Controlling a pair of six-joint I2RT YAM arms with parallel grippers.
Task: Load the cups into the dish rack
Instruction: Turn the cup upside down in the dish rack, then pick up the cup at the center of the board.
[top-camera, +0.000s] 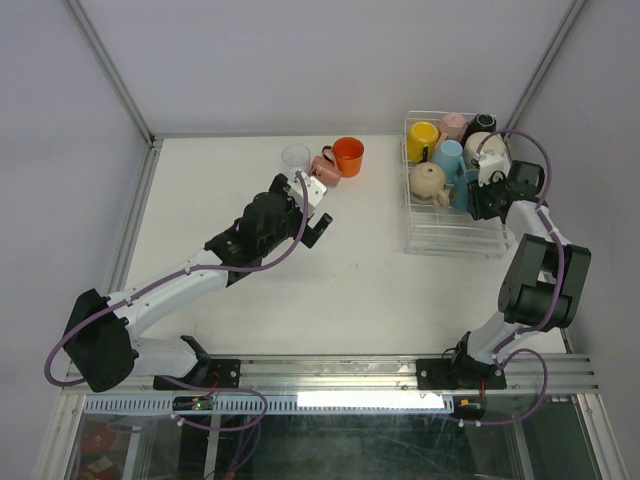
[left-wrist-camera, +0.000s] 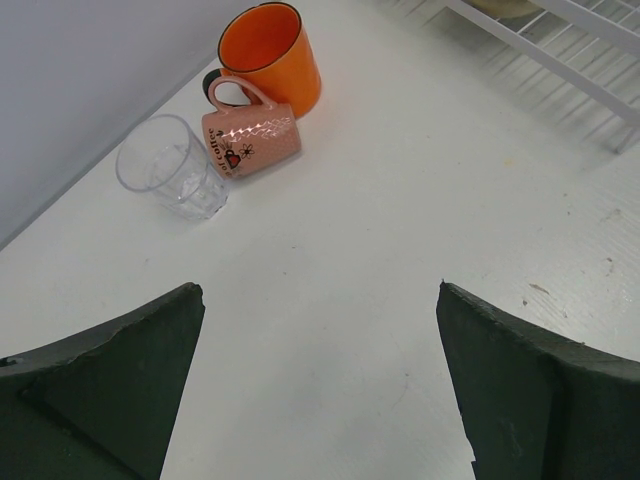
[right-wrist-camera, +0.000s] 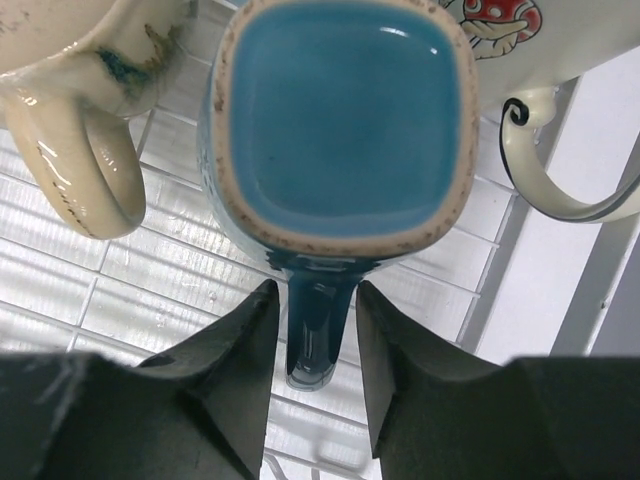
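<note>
**Loading, Mid-Task**

Right end effector (right-wrist-camera: 317, 295) straddled the handle (right-wrist-camera: 318, 340) of the blue mug (right-wrist-camera: 340, 110) in the dish rack (right-wrist-camera: 150, 300); grip indeterminable. Left end effector (left-wrist-camera: 320, 290), spread wide, faced 3 cups (left-wrist-camera: 250, 140) on the surface (left-wrist-camera: 400, 200): judged rigid, slippery, fragile; best taken by handle or rim.

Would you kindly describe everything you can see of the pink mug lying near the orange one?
The pink mug is glossy and ceramic-looking, with a quilted wall, a small heart and dark lettering. It lies on its side on the white table, between the orange mug and the clear tumbler, its loop handle apparently touching the orange mug.
</note>
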